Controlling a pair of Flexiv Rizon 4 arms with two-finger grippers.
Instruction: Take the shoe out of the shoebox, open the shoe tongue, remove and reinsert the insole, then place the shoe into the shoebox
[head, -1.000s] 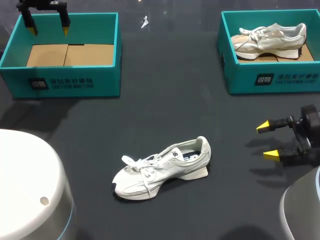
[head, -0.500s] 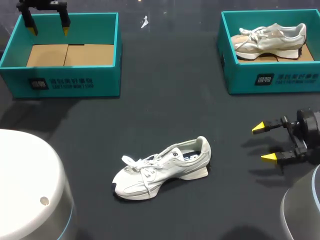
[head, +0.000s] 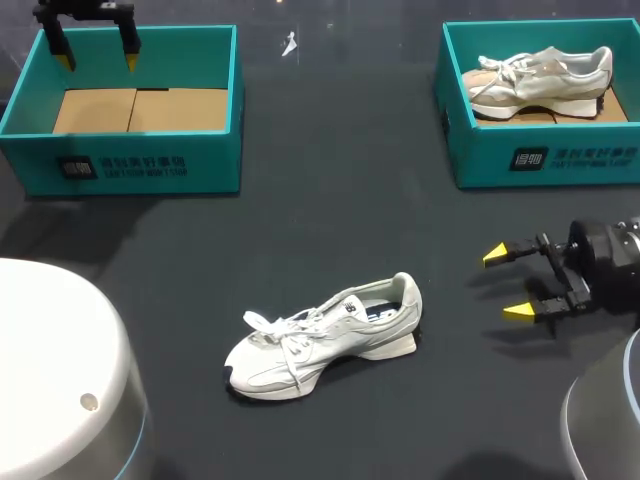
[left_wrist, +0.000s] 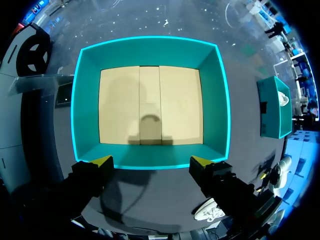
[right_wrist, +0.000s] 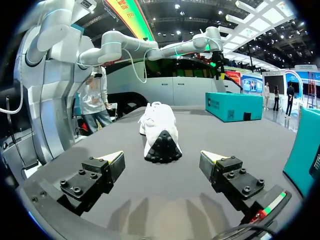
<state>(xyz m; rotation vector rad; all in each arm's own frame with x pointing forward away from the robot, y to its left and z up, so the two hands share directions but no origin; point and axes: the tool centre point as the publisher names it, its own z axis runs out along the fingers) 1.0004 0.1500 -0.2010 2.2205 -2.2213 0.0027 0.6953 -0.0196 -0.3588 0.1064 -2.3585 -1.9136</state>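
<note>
White shoe out on the tabletop, both sets of jaws apart.

The shoe lay near the middle of the dark tabletop, well apart from both teal boxes, toe toward the robot's left and heel toward its right. The right jaws hung low over the tabletop to the right of the shoe, spread wide with their yellow tips pointing at its heel; in the right wrist view the shoe sat ahead of them, heel first, not touching. The left jaws hovered spread over the far rim of the left shoebox, whose cardboard floor showed in the left wrist view. The right shoebox held a second shoe.
</note>
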